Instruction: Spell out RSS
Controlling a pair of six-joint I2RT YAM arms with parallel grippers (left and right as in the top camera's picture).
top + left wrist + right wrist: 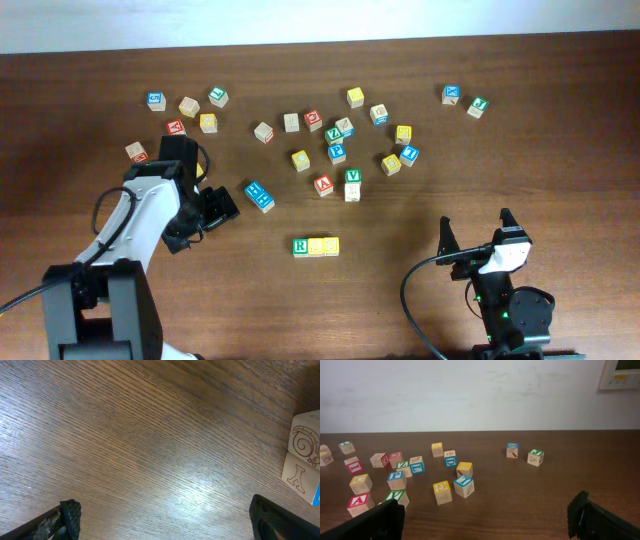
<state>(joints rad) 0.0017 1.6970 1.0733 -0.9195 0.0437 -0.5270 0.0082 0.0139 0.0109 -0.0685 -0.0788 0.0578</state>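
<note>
Left fingers [224, 204] spread wide, holding nothing, just beside a pair of blue blocks [259, 195]. Right fingers [445, 238] are equally wide and empty. The R block [300, 247] and two yellow blocks [317, 246] sit touching in a row on the table [400, 300].

Dark wood-grain table [125, 450] with slight glossy sheen, RSS cubes [316, 246] of pale wood with painted faces, left fingers [71, 519] black, rough-textured, plastic-looking.
</note>
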